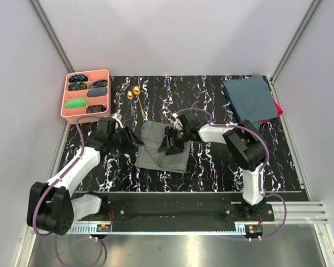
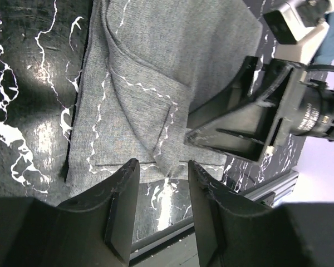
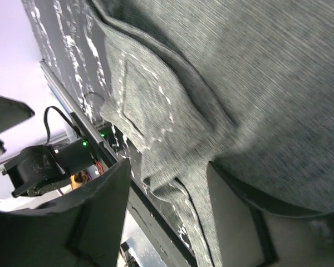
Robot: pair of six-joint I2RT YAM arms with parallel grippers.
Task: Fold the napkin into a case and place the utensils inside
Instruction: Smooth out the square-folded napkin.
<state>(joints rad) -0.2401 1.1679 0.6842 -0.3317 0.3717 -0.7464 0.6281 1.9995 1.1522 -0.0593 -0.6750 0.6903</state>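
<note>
The grey napkin (image 1: 153, 138) lies mid-table as a broad, loosely folded patch with a stitched flap (image 2: 156, 105) turned over it, not a narrow case. My left gripper (image 1: 138, 143) is at its left edge. In the left wrist view it (image 2: 163, 164) is open, with only the hem and bare table between the fingers. My right gripper (image 1: 168, 147) hovers low over the cloth's middle. It (image 3: 168, 166) is open, a rumpled fold of napkin (image 3: 178, 150) lying between the fingers. The two gold utensils (image 1: 134, 93) rest on the table behind the napkin, apart from both grippers.
A pink compartment tray (image 1: 67, 105) holding small items stands at the back left. Dark teal cloths (image 1: 247, 97) are stacked at the back right. The arms' mounting rail (image 1: 172, 210) runs along the near edge, and white walls enclose the table.
</note>
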